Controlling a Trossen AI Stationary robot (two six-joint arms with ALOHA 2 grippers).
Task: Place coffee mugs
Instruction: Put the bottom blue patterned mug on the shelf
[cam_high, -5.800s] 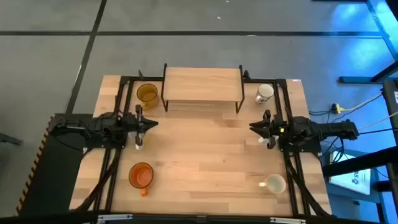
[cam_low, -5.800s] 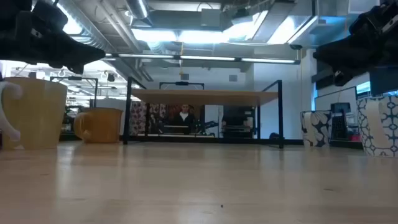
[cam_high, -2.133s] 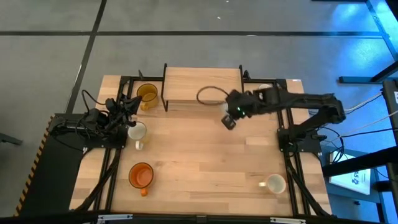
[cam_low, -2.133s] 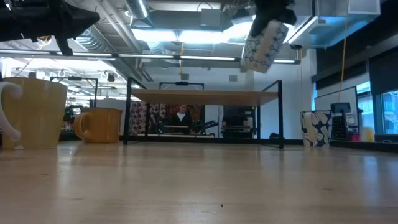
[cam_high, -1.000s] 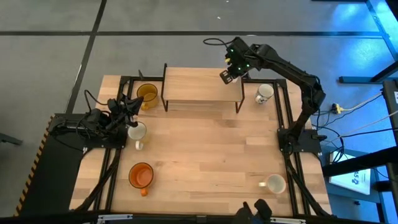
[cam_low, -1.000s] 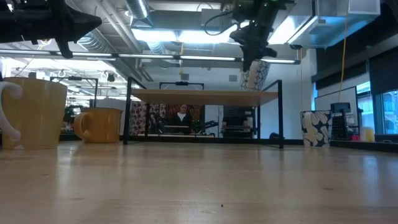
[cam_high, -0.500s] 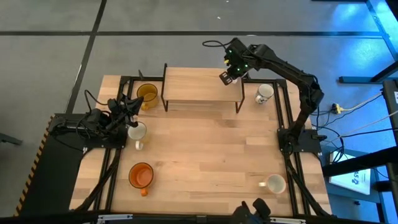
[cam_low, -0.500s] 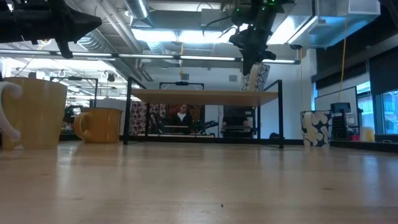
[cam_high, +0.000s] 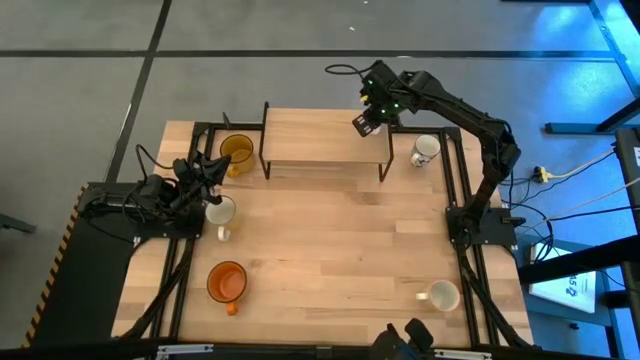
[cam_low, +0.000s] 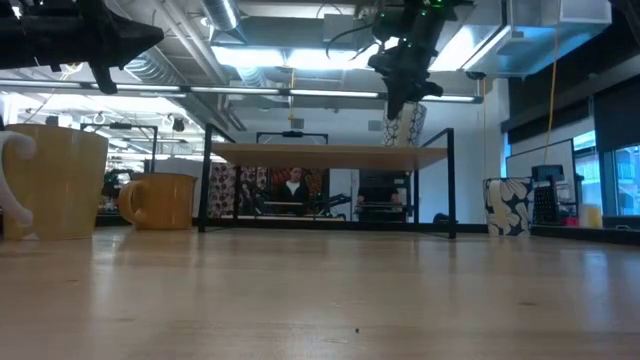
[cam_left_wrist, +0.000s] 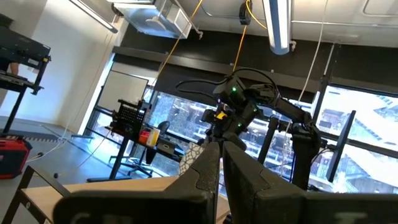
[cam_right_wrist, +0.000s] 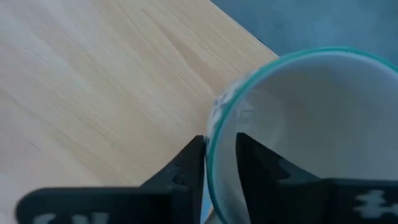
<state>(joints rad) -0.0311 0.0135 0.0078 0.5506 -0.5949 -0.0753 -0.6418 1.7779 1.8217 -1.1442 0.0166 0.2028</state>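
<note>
Patterned mug (cam_low: 407, 124): pinched by its rim in the right gripper (cam_high: 366, 121), one finger inside the wall and one outside, as the right wrist view shows. Now lowered almost onto the top of the wooden rack (cam_high: 325, 135), at the far right end of its shelf; a second ago slightly higher and more tilted, two seconds ago carried in mid-air over the middle of the surface (cam_high: 330, 250). From the low view, base at or just above the shelf edge; contact not certain. By the look of it, first mug nearly placed, release next.

Other mugs not yet moved: amber-yellow mug (cam_high: 236, 151) just left of the rack, white mug (cam_high: 219, 211) near the left gripper (cam_high: 205, 170), bright orange mug (cam_high: 227, 282) at the near left, patterned white mug (cam_high: 425, 150) just right of the rack, cream mug (cam_high: 442, 295) at the near right. All in the same spots as a second ago.

Left gripper raised beside the amber-yellow mug, fingers pressed together and holding nothing, unchanged over the last two seconds.

Likely meaning for the task: one of six close to done, five left on the surface.
</note>
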